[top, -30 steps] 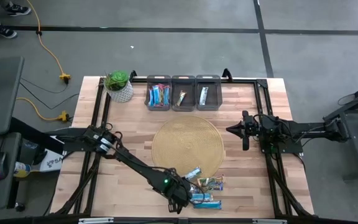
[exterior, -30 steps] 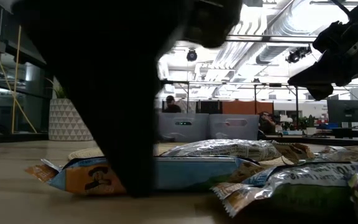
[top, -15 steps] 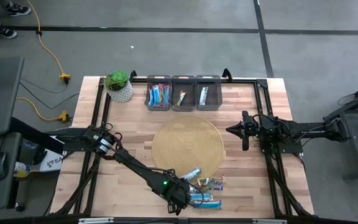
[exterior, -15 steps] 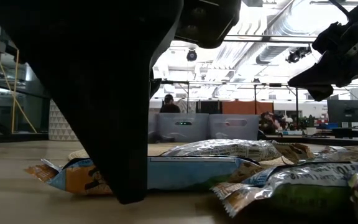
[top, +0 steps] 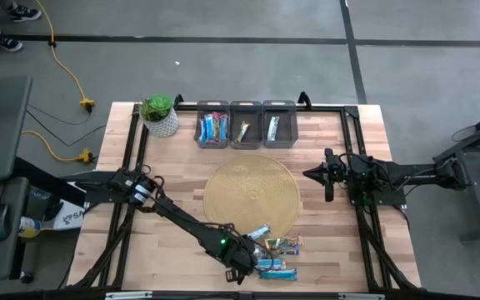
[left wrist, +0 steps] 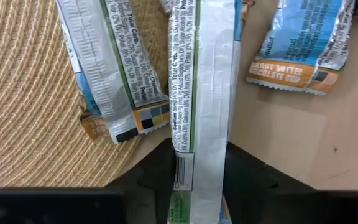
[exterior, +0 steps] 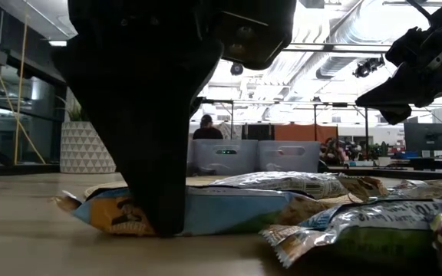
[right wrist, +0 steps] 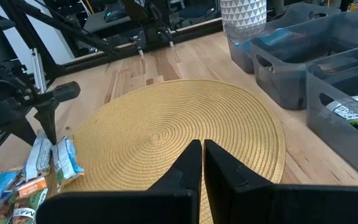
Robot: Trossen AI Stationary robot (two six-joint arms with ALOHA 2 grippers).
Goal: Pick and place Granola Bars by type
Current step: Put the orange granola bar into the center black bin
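Observation:
Several granola bars lie in a loose pile near the table's front edge, beside the round woven mat. My left gripper points down over the pile's left side and is closing on one bar, blue-wrapped with its white seam side up. That bar lies flat on the table. Another bar rests partly on the mat, and a blue one lies on the wood. My right gripper hovers shut at the table's right, holding nothing. More bars sit in the three grey bins at the back. My left gripper has the bar's two long edges between its two fingers, toward the bar's left end. The fingers come from above, pointing steeply down, and lie across the bar. The bar lies on the table, its left tip slightly raised.
A potted plant stands at the back left corner. A greenish bar and others crowd right of the one my left gripper is closing on. Black frame rails run along the table's left and right sides. Bare wood lies left of the pile.
My left gripper has been closing its fingers on the blue bar while staying in place. The bar has shifted a little toward the table's right, and its left tip has come up slightly.

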